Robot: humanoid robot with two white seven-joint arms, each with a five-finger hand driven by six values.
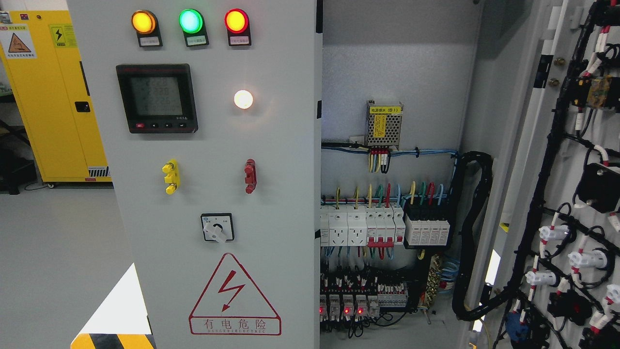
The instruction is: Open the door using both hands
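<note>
Electrical cabinet: left door (213,194) closed, bearing amber, green and red lamps, digital meter (156,98), rotary switch (217,228), red hazard triangle (234,295). Right door (571,194) swung open, wiring on its inner face. Interior shows breakers (382,225), power supply (384,124). Yellow cabinet (48,97) far left.

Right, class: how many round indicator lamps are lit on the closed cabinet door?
4. Three in a row along the top: orange lamp, green lamp, red lamp. A white lamp sits lower, right of the meter. None appear hidden.
</note>
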